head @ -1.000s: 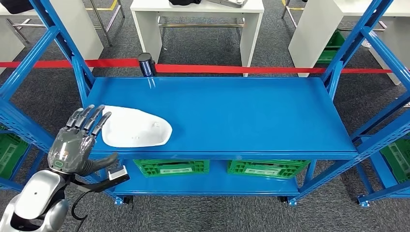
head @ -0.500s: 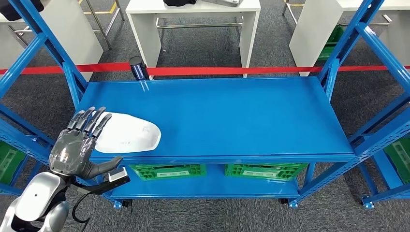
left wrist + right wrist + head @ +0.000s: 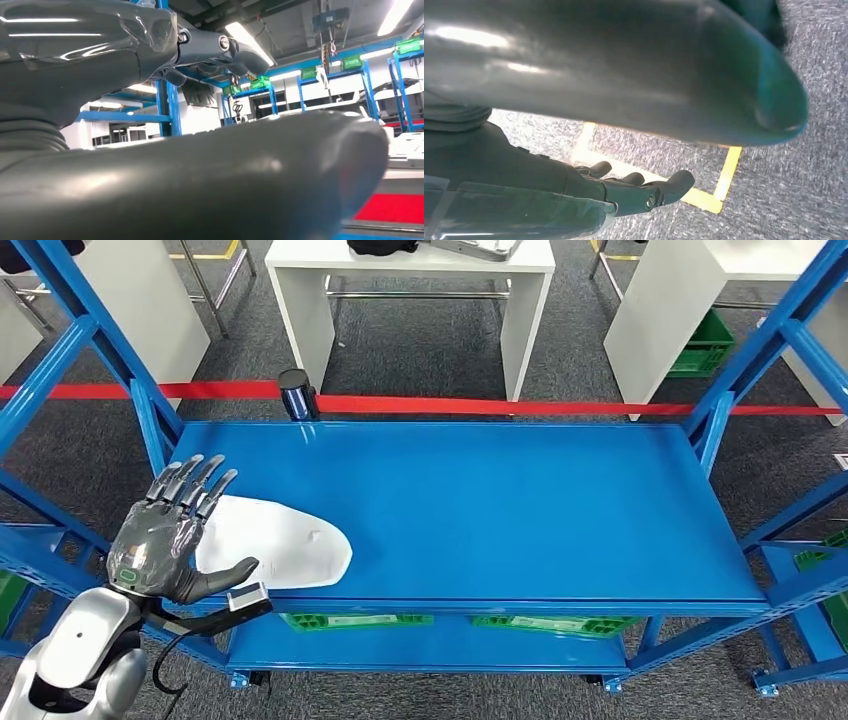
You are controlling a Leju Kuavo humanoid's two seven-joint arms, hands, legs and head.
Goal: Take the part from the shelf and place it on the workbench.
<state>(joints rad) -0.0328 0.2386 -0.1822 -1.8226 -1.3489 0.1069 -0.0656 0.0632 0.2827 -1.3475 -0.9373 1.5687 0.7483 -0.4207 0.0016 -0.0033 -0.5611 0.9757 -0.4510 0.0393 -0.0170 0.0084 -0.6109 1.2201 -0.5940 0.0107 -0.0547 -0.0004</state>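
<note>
Left hand [image 3: 165, 540] is raised over the near left corner of the blue shelf [image 3: 500, 500], fingers spread and extended, thumb out to the side, holding nothing. The white part [image 3: 275, 542] lies flat on the shelf surface near its front edge, its left end hidden behind the hand; contact between hand and part cannot be judged from the head view. Right hand [image 3: 624, 190] hangs over grey floor with a yellow line, fingers loosely apart, nothing in it. Risks as I judge them: the part looks thin, smooth and low-profile, so fingers coming down flat may slide over it or push it along the slick painted shelf rather than get under an edge. A push toward the front lip could tip it off onto the lower level with the green crates [image 3: 355, 620]. The blue upright [image 3: 150, 425] stands close beside the hand, and a wide swing of the arm could strike it. A one-ended grip might let the long part droop or twist out when lifted.
</note>
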